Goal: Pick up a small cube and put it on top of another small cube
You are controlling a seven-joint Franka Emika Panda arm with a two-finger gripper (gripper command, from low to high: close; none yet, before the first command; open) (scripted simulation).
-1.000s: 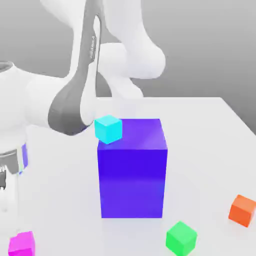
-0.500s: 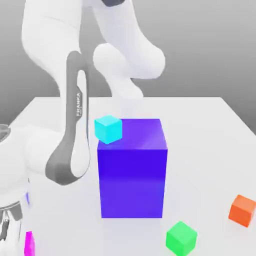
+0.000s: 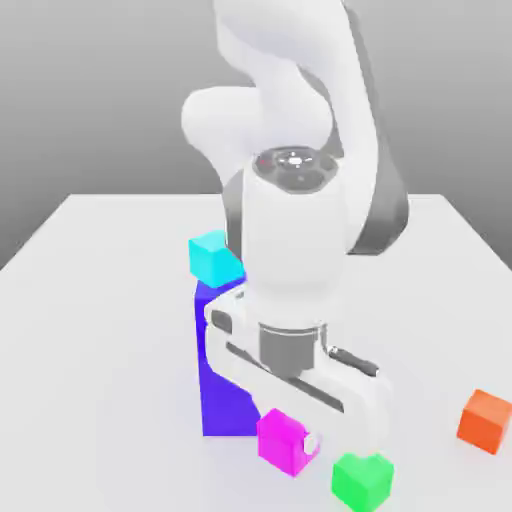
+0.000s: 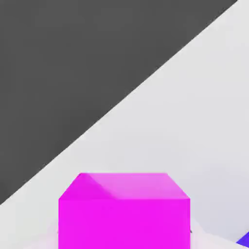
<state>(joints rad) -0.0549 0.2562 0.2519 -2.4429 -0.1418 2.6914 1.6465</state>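
- carried from the exterior view's left edge toward its centre, the small magenta cube [image 3: 284, 442] hangs gripped in the white robot gripper [image 3: 289, 441].
- it shows just beside the bright green cube [image 3: 362, 482].

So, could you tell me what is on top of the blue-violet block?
The cyan cube sits on the top of the blue-violet block; the arm covers the rest of that top.

Blue block [image 3: 222, 370] and cyan cube [image 3: 214, 259] partly hidden by the arm [image 3: 295, 240].
In the exterior view, the arm is cut off at the top; in the hand view, block and magenta cube [image 4: 124, 223] are cropped by the edge.
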